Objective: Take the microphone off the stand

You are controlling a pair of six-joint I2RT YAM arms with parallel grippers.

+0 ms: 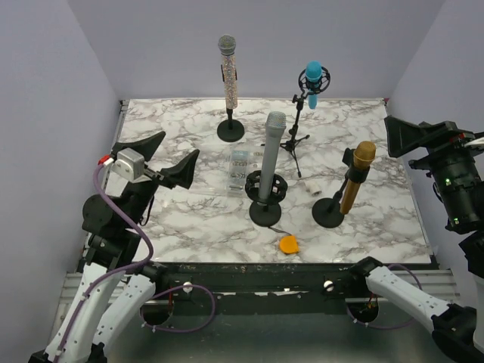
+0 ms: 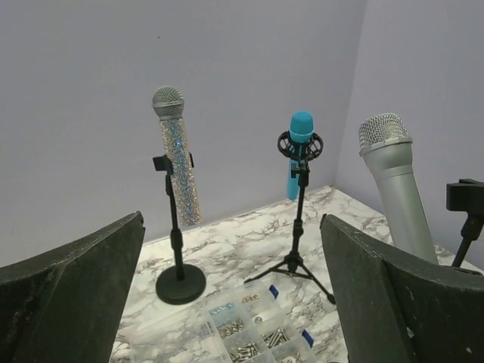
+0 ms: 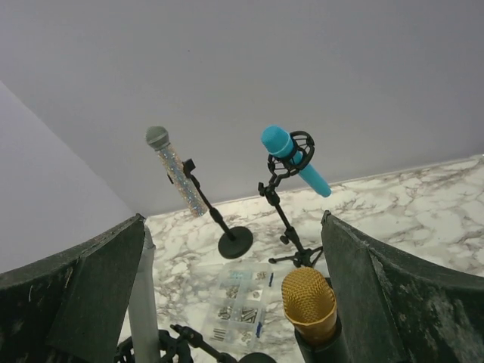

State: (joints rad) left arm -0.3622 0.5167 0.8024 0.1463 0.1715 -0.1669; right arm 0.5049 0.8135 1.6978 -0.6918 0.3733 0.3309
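Enclosure of three plain walls, pale lavender-grey, matte, unmarked. Back wall [image 1: 265, 45] meets left wall [image 1: 45, 113] and right wall [image 1: 446, 53] in straight vertical corners. The side walls look a shade darker than the back.

Desk [image 1: 189, 219]: white marble pattern with grey-black veining, slight sheen. The top runs to the back wall and out towards both side walls.

Near edge: dark rail [image 1: 257, 274] across the full width. A pale ribbed metal section [image 1: 69, 286] shows at the near-left corner. Below the rail lies a dull grey-green surface [image 1: 265, 333]; material unclear.

Light: even and diffuse, from above. Shadows on the marble are faint and soft-edged.
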